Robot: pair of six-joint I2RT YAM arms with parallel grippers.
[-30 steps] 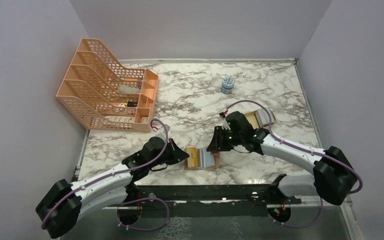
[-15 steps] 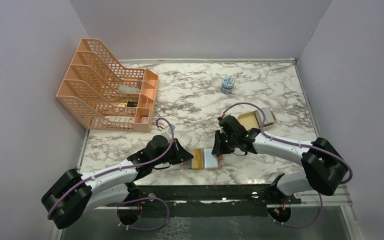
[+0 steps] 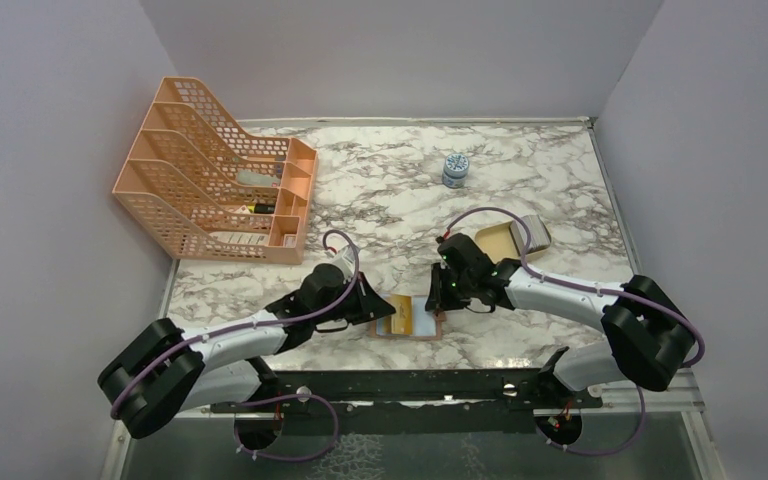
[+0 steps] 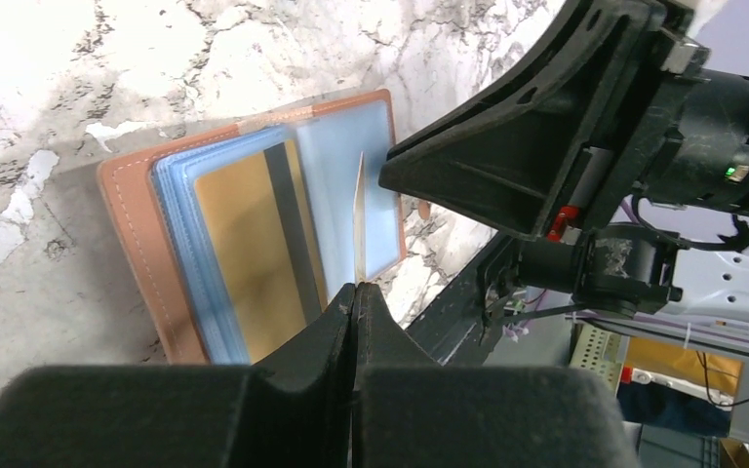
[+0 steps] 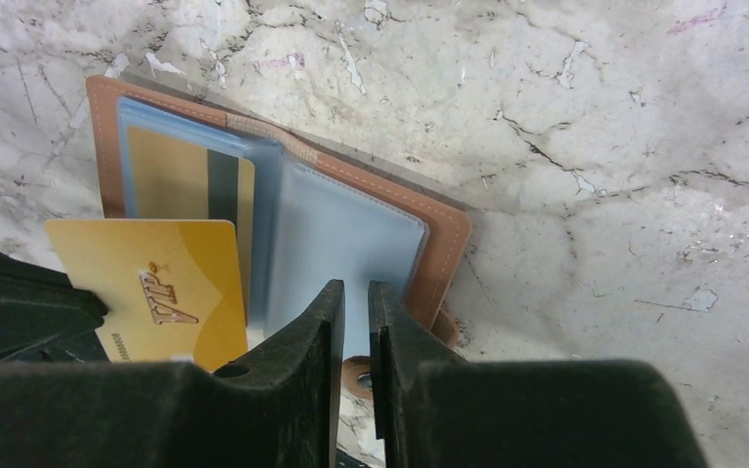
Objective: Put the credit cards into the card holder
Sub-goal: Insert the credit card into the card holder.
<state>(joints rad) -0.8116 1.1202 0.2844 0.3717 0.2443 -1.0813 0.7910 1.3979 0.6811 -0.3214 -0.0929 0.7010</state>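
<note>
Card holder point(image 3: 412, 322): where does it lie?

It lies open flat, like a small book, on the marble-patterned table point(image 3: 380, 200) near the front edge. It sits between the two claws, which close in on it from either side.

What is it made of?

Tan-brown leather with a stitched border and rounded corners. Inside is a fan of clear, blue-tinted plastic sleeves. A gold card with a dark stripe point(image 4: 244, 244) sits in one sleeve on the left page.

And the left claw?

The left gripper point(image 4: 354, 288) has its black fingers pinched tight on a second gold card point(image 5: 156, 292). The card is thin and rigid, with "VIP" embossed on its face. It is held at a slant above the holder's middle. The claw's own camera sees it only as a pale sliver standing over the sleeves.

Is that card touching the holder?

I cannot tell. Its far edge is close over the sleeves, near the fold.

The right claw?

The right gripper point(image 5: 356, 292) is low over the right page. Its fingers are almost together, with only a narrow slit between them, and the tips are over a clear sleeve. Whether they press it, nip it or just hover, I cannot tell.

Do the two claws touch?

No. They are close, with the slanted card between them.
</note>
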